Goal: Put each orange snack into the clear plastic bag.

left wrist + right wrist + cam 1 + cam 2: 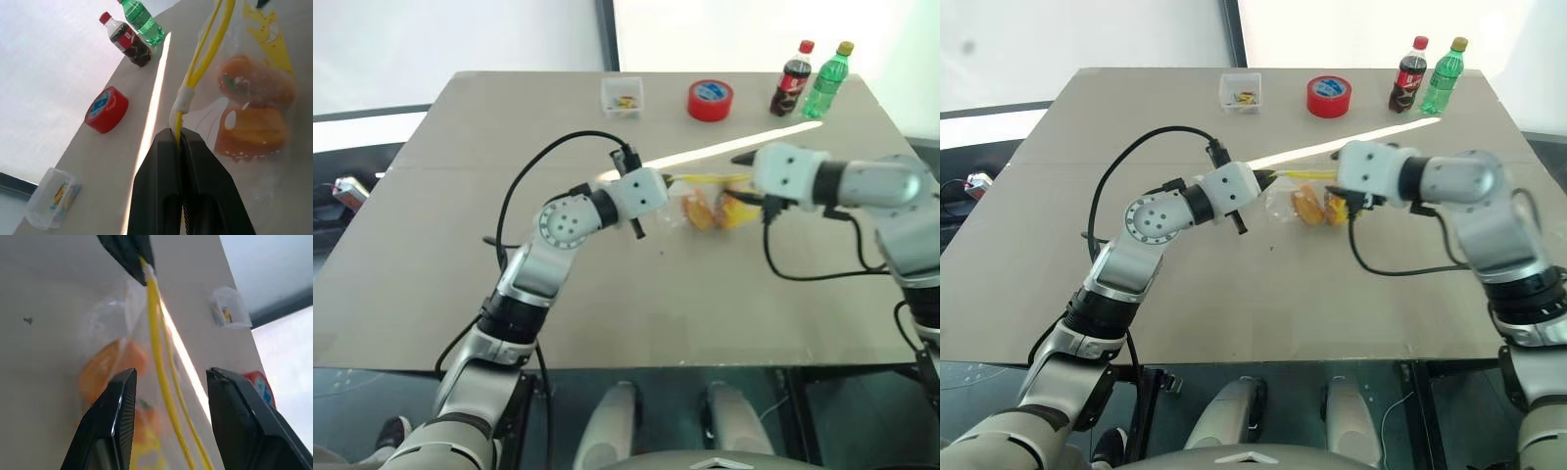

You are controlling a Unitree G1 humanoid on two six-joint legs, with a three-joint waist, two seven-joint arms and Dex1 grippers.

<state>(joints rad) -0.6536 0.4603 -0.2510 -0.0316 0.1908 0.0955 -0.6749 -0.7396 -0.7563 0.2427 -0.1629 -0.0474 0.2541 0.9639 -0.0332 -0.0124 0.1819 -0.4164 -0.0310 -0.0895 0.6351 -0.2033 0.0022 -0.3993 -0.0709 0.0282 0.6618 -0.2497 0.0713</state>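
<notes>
The clear plastic bag [705, 201] hangs just above the table between my two grippers. Both orange snacks [257, 83] [252, 133] lie inside it, one beside the other. My left gripper [180, 134] is shut on one end of the bag's yellow strip [200, 63]. The right gripper [168, 377] stands open at the strip's other end. The strip runs between its fingers [120, 406], touching neither. In the head views my right gripper [744, 178] is at the bag's right side and my left gripper [1268, 179] at its left.
A red tape roll [710, 100], a cola bottle [793, 78] and a green bottle [829, 78] stand along the far edge. A small clear box [623, 95] sits left of the tape. Black cables loop off both wrists.
</notes>
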